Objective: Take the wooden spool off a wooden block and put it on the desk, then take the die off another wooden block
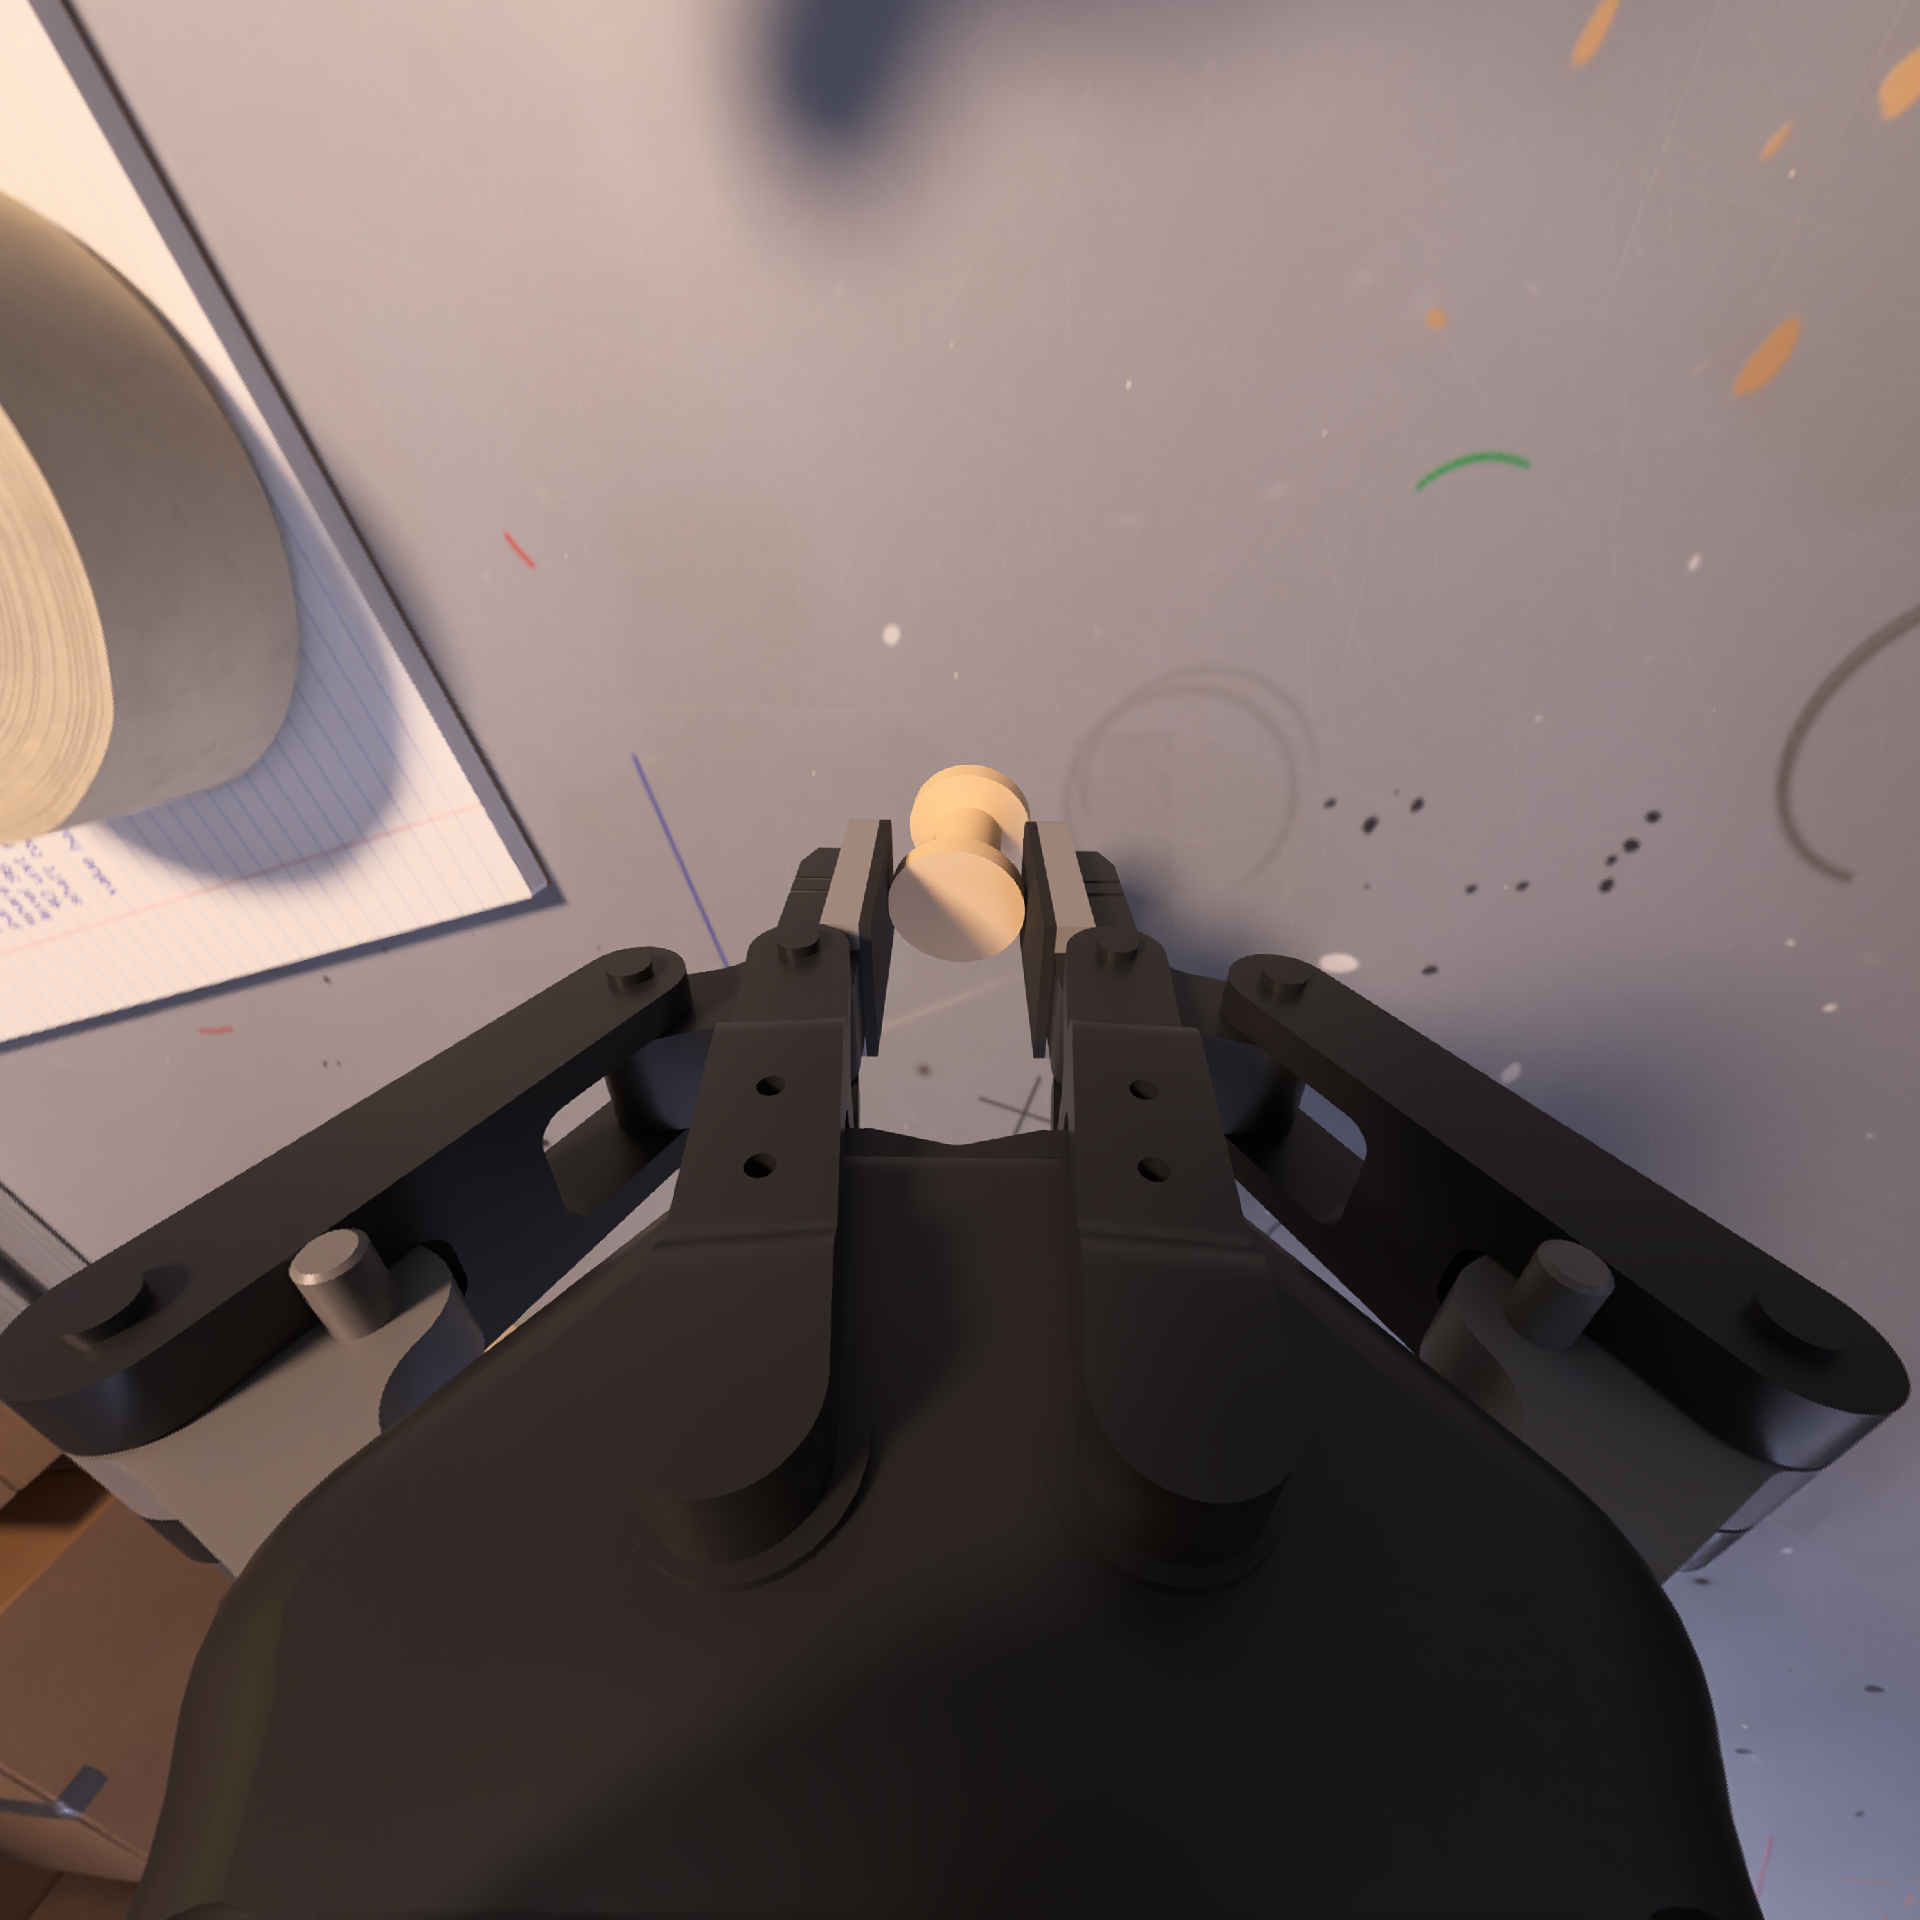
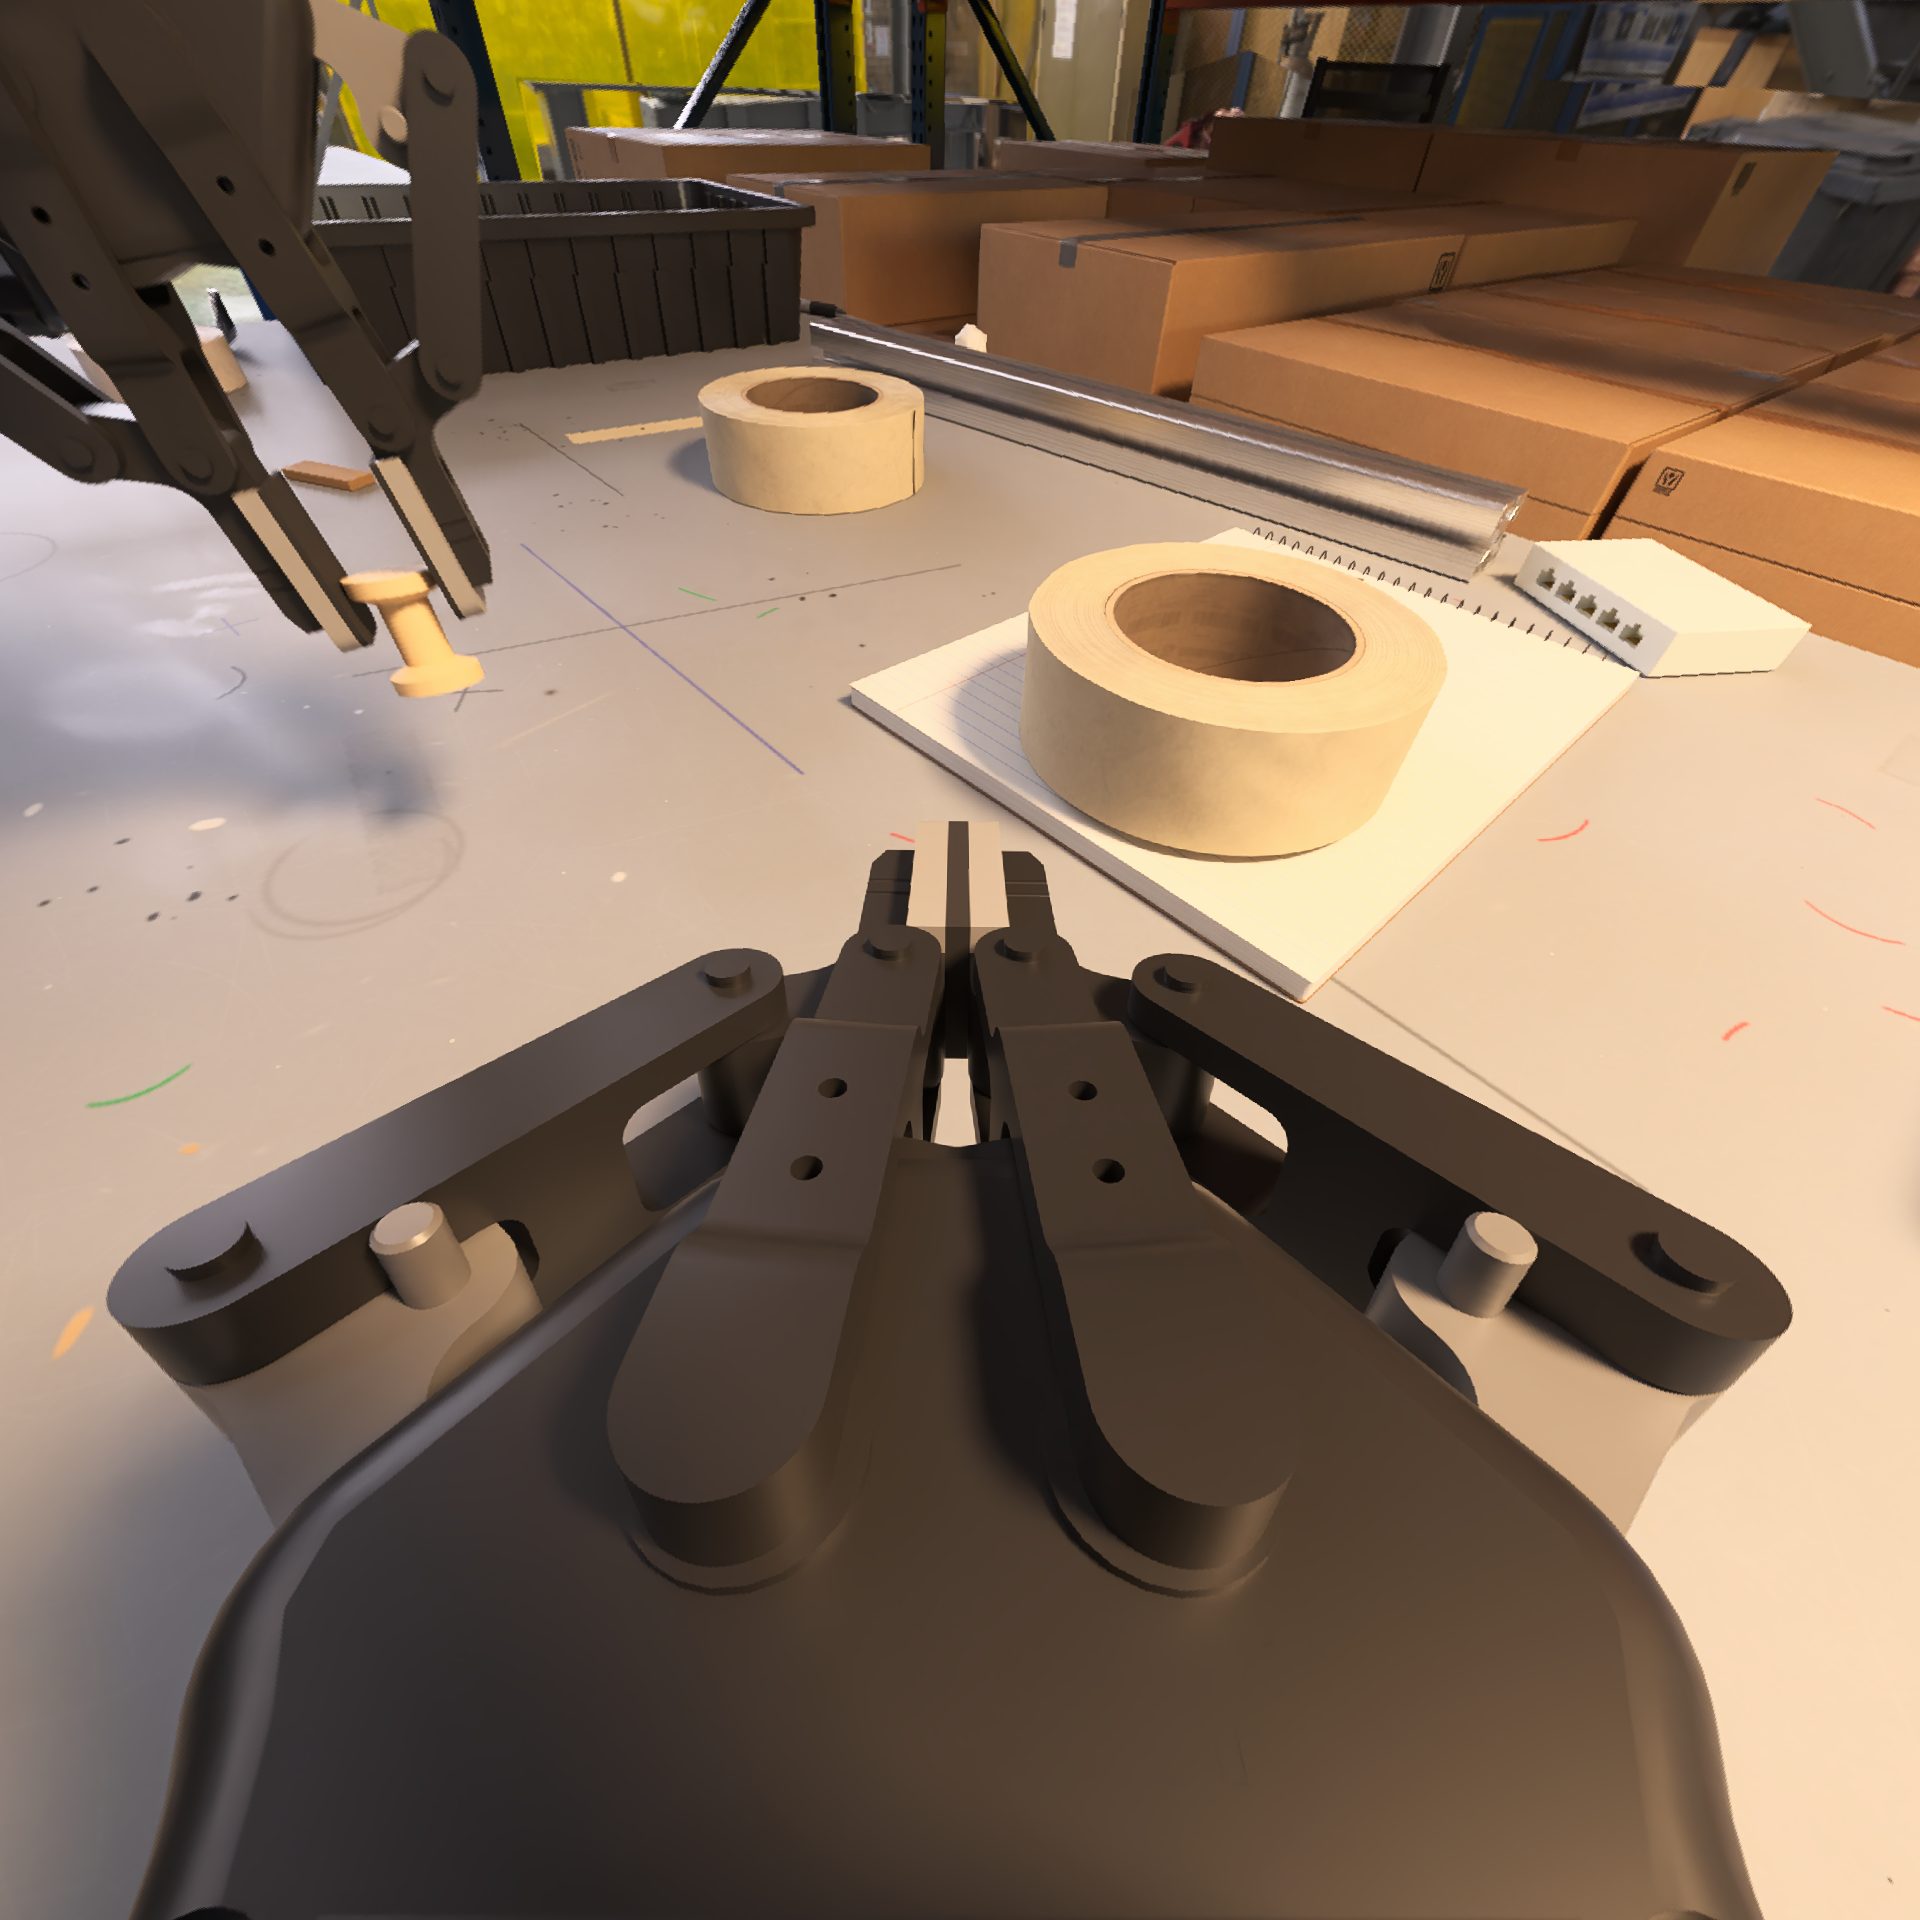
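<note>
My left gripper (image 1: pixel 958 844) is shut on the wooden spool (image 1: pixel 957 902), with the pads on its top flange. In the right wrist view the left gripper (image 2: pixel 410 611) hangs at the upper left and holds the spool (image 2: pixel 418 632) tilted, its lower flange well above the grey desk (image 2: pixel 623 831). My right gripper (image 2: pixel 956 836) is shut and empty, low over the desk. A flat wooden block (image 2: pixel 327 476) lies behind the left gripper. The die is not clearly visible.
A tape roll (image 2: pixel 1226 717) sits on a white notepad (image 2: pixel 1299 925), also seen in the left wrist view (image 1: pixel 135 540). A second tape roll (image 2: pixel 810 442), a metal tube (image 2: pixel 1195 431), a white port box (image 2: pixel 1662 613), a dark bin (image 2: pixel 623 270) and cardboard boxes (image 2: pixel 1403 343) stand behind.
</note>
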### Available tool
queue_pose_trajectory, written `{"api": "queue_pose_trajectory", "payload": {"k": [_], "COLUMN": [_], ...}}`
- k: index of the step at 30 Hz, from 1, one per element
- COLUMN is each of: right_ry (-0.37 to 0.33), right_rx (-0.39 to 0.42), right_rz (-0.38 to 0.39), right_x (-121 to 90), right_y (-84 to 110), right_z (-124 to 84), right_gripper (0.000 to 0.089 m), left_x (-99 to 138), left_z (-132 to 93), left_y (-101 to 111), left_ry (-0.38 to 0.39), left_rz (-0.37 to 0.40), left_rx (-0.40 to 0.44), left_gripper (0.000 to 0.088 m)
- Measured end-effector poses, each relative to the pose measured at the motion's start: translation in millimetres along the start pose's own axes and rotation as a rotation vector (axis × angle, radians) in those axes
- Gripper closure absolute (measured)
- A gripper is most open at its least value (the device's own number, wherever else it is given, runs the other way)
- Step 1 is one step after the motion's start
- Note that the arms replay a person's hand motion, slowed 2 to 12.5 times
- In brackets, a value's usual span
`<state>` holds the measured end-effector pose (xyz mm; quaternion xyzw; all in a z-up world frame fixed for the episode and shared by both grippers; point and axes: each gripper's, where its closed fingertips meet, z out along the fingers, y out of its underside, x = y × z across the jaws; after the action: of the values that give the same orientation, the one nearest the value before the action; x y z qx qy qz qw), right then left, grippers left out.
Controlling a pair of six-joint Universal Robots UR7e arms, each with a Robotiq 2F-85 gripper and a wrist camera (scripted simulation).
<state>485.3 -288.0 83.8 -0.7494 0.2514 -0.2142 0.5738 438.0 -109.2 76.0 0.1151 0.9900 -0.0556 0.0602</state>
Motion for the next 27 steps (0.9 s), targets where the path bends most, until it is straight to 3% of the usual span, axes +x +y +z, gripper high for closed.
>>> {"api": "queue_pose_trajectory", "payload": {"k": [13,27], "right_ry": [-0.009,-0.022], "right_rx": [-0.018,-0.047], "right_rz": [-0.029,-0.072], "right_x": [-3,-10], "right_y": [2.8,6.5], "right_z": [1,4], "right_gripper": [0.0893,0.0893], "left_x": [-8,-17], "left_z": [34,56], "left_y": [-36,-51], "left_ry": [0.052,0.081], "left_rz": [0.054,0.06], "left_rx": [-0.01,-0.026], "left_gripper": [0.0659,0.0659]}}
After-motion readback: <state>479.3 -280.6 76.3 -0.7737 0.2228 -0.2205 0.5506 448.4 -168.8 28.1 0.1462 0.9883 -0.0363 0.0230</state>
